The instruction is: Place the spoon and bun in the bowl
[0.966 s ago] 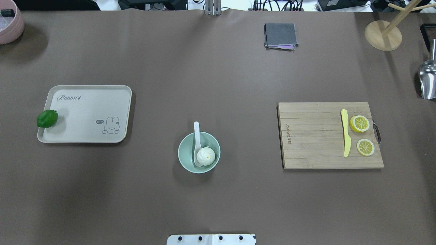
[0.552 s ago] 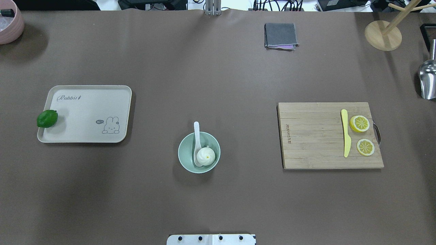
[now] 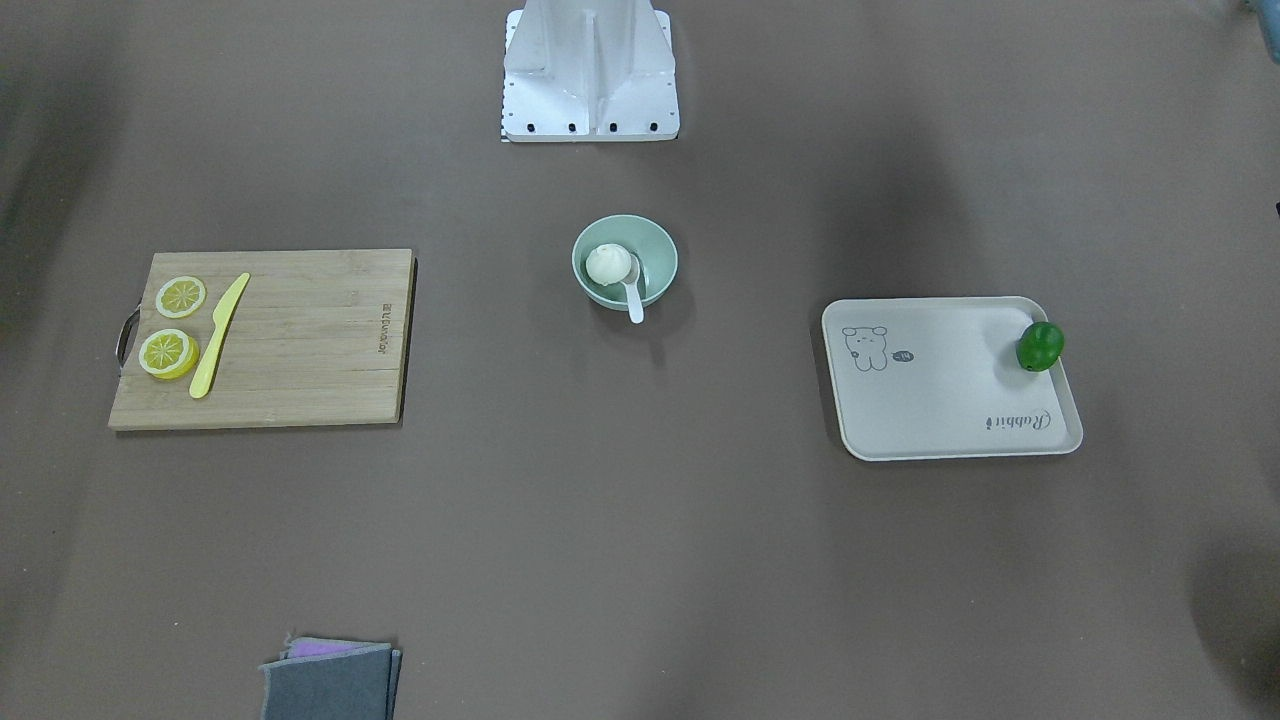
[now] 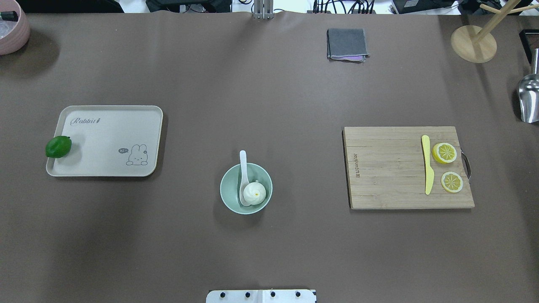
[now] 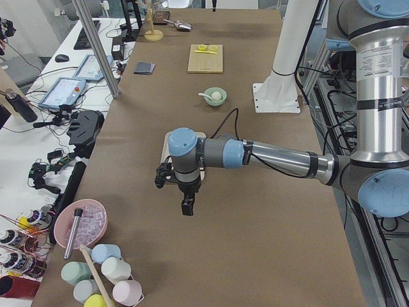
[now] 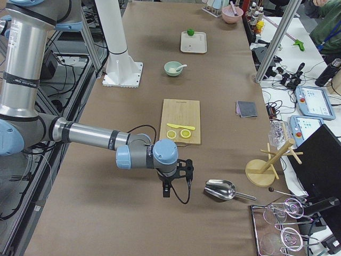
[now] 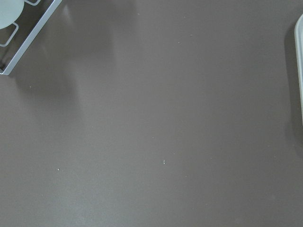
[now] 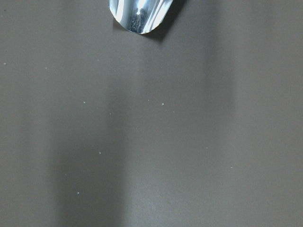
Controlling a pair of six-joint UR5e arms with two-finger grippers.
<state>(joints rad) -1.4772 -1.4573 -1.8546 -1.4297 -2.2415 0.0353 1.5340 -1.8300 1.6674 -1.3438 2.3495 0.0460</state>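
Mint-green bowl (image 4: 229,187), worktop centre. Contents: steamed bun (image 4: 254,192) at 4 o'clock, touching soup spoon (image 4: 243,166) scoop. Handle propped over rim at 12 o'clock, likely too long to lie flat. Task judged complete. Parked at worktop ends: left jaws, right jaws; opening cannot be told.

I see the round pale mint-green bowl (image 4: 229,197) holding the pleated white steamed bun (image 4: 254,192) and the small white soup spoon (image 4: 243,163), its handle over the rim.

One mint-green round bowl (image 4: 231,200), one white pleated bun (image 4: 254,192), one white soup spoon (image 4: 243,162), two yellow lemon slices (image 4: 444,152), one yellow plastic knife (image 4: 427,166), one green fruit (image 4: 58,147).
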